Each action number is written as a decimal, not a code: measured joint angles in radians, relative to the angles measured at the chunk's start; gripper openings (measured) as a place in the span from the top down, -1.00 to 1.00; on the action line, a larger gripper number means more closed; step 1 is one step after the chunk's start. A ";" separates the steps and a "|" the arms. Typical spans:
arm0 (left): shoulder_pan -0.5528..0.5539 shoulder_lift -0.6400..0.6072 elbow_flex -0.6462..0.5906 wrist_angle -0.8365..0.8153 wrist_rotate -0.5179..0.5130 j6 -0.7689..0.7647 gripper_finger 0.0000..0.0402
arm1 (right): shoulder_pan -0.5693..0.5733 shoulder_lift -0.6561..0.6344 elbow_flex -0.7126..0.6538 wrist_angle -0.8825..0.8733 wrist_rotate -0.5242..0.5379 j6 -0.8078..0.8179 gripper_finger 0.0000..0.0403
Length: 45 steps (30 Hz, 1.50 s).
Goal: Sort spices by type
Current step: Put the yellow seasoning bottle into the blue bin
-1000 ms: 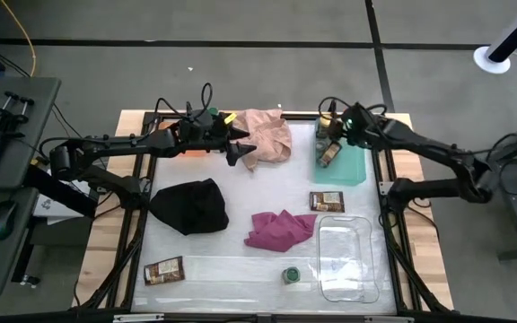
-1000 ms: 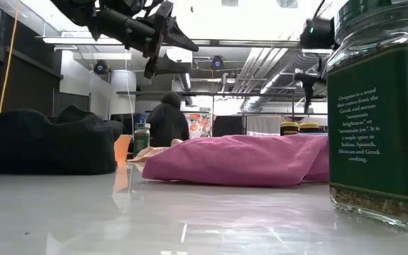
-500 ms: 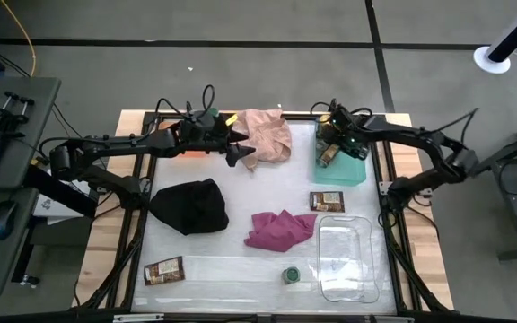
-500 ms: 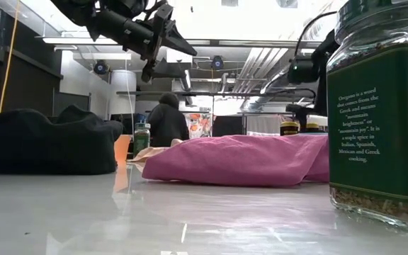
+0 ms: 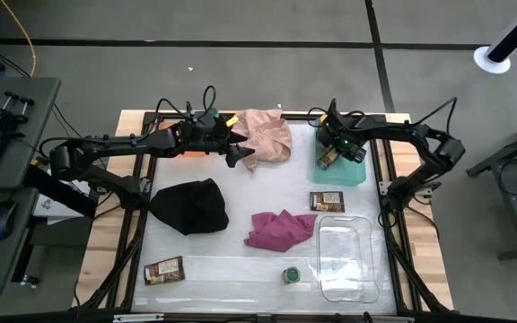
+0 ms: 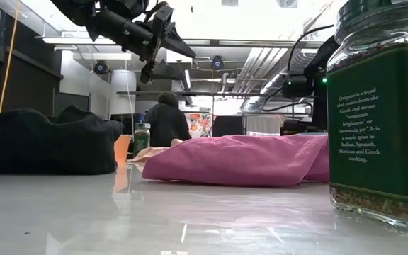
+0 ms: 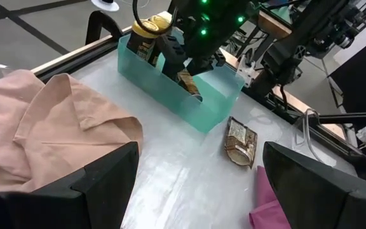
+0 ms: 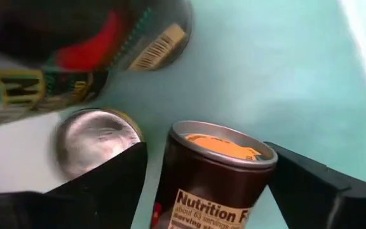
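Observation:
My right gripper (image 5: 330, 151) is down inside the teal tray (image 5: 353, 169) at the table's far right, closing on a dark spice jar (image 8: 211, 175). Two jars with yellow lids stand at the tray's far end. My left gripper (image 5: 239, 149) hovers open above the pink cloth (image 5: 267, 135), touching nothing. One brown packet (image 5: 327, 201) lies flat below the teal tray, another (image 5: 164, 269) at the near left. A green-lidded jar (image 5: 290, 274) stands upright near the front edge. A further green-lidded jar (image 6: 142, 138) stands by the orange tray (image 6: 122, 149). My right gripper has the dark jar's side wall (image 8: 189, 191) between its two fingers, one on each side. It comes from above, slanting down into the teal tray. The jar (image 7: 186, 81) sits tilted between the fingers; whether its lower end rests on the tray floor I cannot tell.
A black cloth (image 5: 189, 205) lies at the left middle and a magenta cloth (image 5: 281, 229) in the centre. The clear tray (image 5: 348, 256) sits at the near right. A person (image 6: 167, 120) stands in the room beyond the table.
My right gripper has gone down into the teal tray to the jar, and its arm has folded back toward the table's right edge. In the low view the arm now hides the yellow-lidded jars seen before.

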 joint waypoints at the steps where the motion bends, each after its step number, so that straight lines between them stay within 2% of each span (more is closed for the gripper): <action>1: 0.000 0.000 0.000 0.001 0.000 -0.005 -0.60 | 0.000 0.000 0.000 -0.003 0.003 -0.012 -0.43; 7: 0.001 0.000 0.000 0.001 -0.019 -0.012 -0.60 | 0.000 -0.055 0.000 -0.023 0.016 -0.110 0.05; 13: 0.001 0.000 0.000 0.001 -0.022 -0.010 -0.60 | 0.004 -0.232 0.000 -0.118 0.077 -0.307 0.08; 16: 0.001 0.000 0.000 0.001 -0.026 0.032 -0.60 | 0.033 -0.356 0.000 -0.144 0.242 -0.422 0.08; 19: 0.001 0.000 0.000 0.001 -0.032 0.077 -0.60 | 0.091 -0.443 0.000 -0.124 0.476 -0.530 0.08; 22: 0.001 0.000 0.000 0.001 -0.053 0.113 -0.60 | 0.155 -0.459 0.000 -0.053 0.731 -0.591 0.08; 24: 0.001 0.000 0.000 0.002 -0.072 0.137 -0.60 | 0.180 -0.434 0.000 0.008 0.848 -0.590 0.08; 25: 0.001 0.000 0.000 0.002 -0.075 0.151 -0.60 | 0.187 -0.413 0.000 0.032 0.874 -0.581 0.08; 32: 0.001 0.000 0.000 0.001 -0.077 0.198 -0.60 | 0.232 -0.198 -0.002 0.055 0.888 -0.470 0.08; 39: 0.001 0.000 0.000 0.001 -0.079 0.222 -0.60 | 0.380 -0.138 -0.009 0.003 0.991 -0.284 0.08; 45: 0.001 0.000 0.005 0.060 -0.066 0.226 -0.60 | 0.480 -0.136 -0.212 0.206 1.022 -0.127 0.08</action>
